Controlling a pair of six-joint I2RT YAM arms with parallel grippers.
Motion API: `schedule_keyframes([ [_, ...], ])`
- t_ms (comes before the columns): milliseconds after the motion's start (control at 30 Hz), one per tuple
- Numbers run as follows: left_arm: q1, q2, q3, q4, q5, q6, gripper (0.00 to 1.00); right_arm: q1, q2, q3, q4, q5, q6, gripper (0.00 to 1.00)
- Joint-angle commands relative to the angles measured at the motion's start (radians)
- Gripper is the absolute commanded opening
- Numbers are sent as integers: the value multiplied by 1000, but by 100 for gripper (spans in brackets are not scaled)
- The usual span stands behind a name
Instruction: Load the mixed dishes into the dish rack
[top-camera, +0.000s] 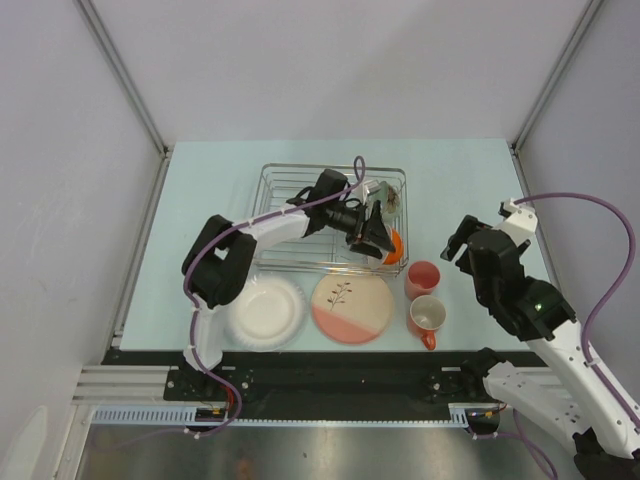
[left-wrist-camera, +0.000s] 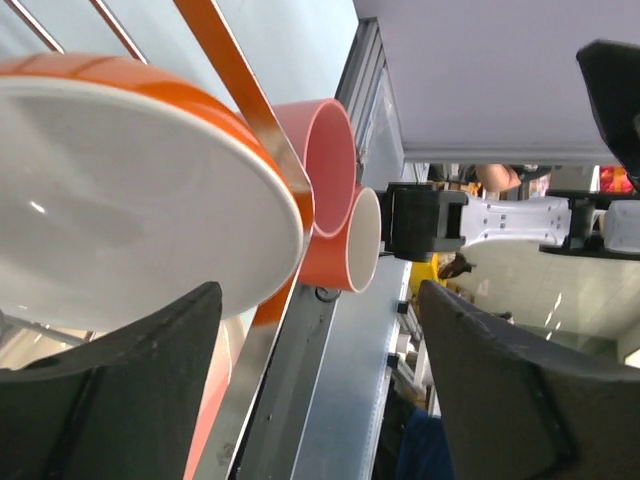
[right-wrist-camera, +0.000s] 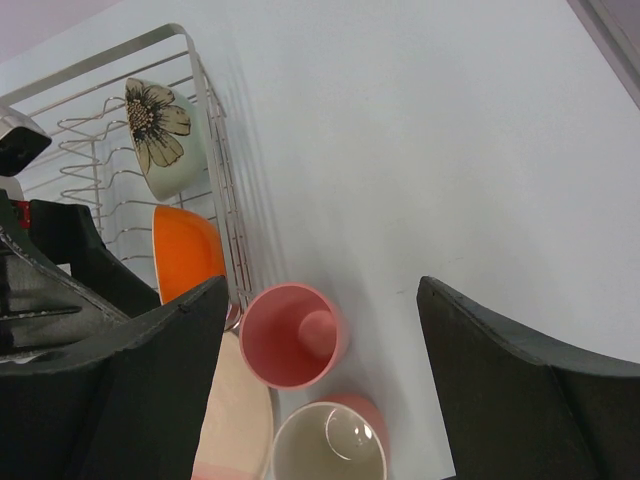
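The wire dish rack (top-camera: 290, 180) stands mid-table. A white bowl with a flower print (top-camera: 378, 194) and an orange bowl (top-camera: 395, 246) lean in its right end. My left gripper (top-camera: 374, 236) is inside the rack, open, right beside the orange bowl (left-wrist-camera: 130, 190), with nothing between its fingers (left-wrist-camera: 130, 390). The white ruffled plate (top-camera: 265, 312), the cream plate (top-camera: 352, 307), the pink cup (top-camera: 422, 279) and the orange mug (top-camera: 428, 318) sit on the table in front of the rack. My right gripper (top-camera: 462, 245) hovers open near the pink cup (right-wrist-camera: 292, 335), empty.
The left arm lies across the rack's left rail. In the right wrist view the rack's right wall (right-wrist-camera: 222, 190) stands just left of the cup, and the mug (right-wrist-camera: 330, 445) touches the cup's near side. White walls enclose the table on three sides.
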Motion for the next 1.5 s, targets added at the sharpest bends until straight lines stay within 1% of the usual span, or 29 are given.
schedule_keyframes([
  [0, -9, -78, 99, -169, 55, 139, 87, 7, 7, 47, 20, 21, 0, 82],
  [67, -9, -97, 141, -237, 64, 223, 92, 7, 13, 46, 24, 20, -2, 82],
  [100, -9, -105, 160, -333, 66, 260, 94, 7, 16, 44, 28, 20, -2, 82],
  [133, -9, -120, 180, -384, 69, 342, 98, 7, 22, 43, 31, 17, -2, 83],
  [167, -7, -128, 227, -442, 67, 393, 100, 7, 25, 41, 34, 17, -2, 83],
  [200, -7, -135, 253, -567, 63, 450, 100, 7, 30, 41, 40, 15, -2, 83],
  [233, -6, -151, 280, -628, 58, 561, 100, 8, 32, 40, 43, 14, -2, 83],
  [267, -3, -158, 339, -694, 41, 619, 100, 8, 39, 38, 44, 14, 0, 83],
  [300, 5, -164, 372, -828, 31, 672, 100, 8, 44, 38, 47, 12, 0, 83],
  [333, 11, -169, 399, -892, 14, 720, 100, 8, 47, 35, 48, 12, 0, 83],
  [367, 16, -186, 456, -1018, -46, 828, 100, 8, 51, 34, 48, 11, 0, 83],
  [433, 34, -215, 487, -1130, -124, 988, 100, 10, 53, 28, 53, 12, 3, 83],
  [467, 37, -261, 479, -1203, -179, 1036, 100, 10, 55, 21, 54, 11, 3, 83],
  [500, 36, -298, 458, -1224, -315, 1085, 99, 11, 55, 15, 62, 9, 3, 83],
  [533, 34, -339, 417, -1227, -391, 1161, 98, 11, 55, 12, 65, 3, 1, 83],
  [567, 30, -440, 296, -1190, -464, 1194, 98, 13, 55, -1, 68, 0, 1, 83],
  [600, 31, -494, 227, -1166, -617, 1226, 99, 16, 56, -8, 79, -15, 3, 83],
  [633, 31, -544, 99, -1143, -676, 1290, 98, 19, 58, -17, 86, -29, 4, 83],
  [700, 45, -693, -14, -1066, -819, 1332, 99, 33, 62, -44, 131, -89, 0, 82],
  [733, 65, -739, -94, -1037, -825, 1361, 98, 60, 65, -57, 154, -109, -5, 82],
  [767, 132, -797, -116, -1034, -812, 1363, 98, 80, 71, -78, 200, -130, -8, 81],
  [833, 219, -823, -133, -1049, -747, 1391, 98, 131, 111, -88, 244, -204, -30, 81],
  [867, 314, -826, -134, -1053, -734, 1406, 98, 145, 133, -89, 285, -234, -39, 80],
  [933, 455, -818, -153, -1069, -674, 1466, 97, 187, 192, -83, 321, -296, -59, 80],
  [1033, 580, -766, -194, -1139, -576, 1568, 96, 232, 243, -58, 341, -281, -65, 79],
  [1100, 620, -720, -240, -1176, -559, 1648, 94, 244, 246, -43, 333, -264, -66, 79],
  [1233, 743, -640, -276, -1188, -514, 1733, 93, 260, 175, -48, 300, -233, -59, 79],
  [1333, 796, -556, -269, -1208, -494, 1785, 93, 261, 136, -49, 263, -204, -53, 80],
  [1467, 824, -458, -263, -1205, -465, 1849, 93, 263, 107, -43, 237, -172, -53, 80],
])
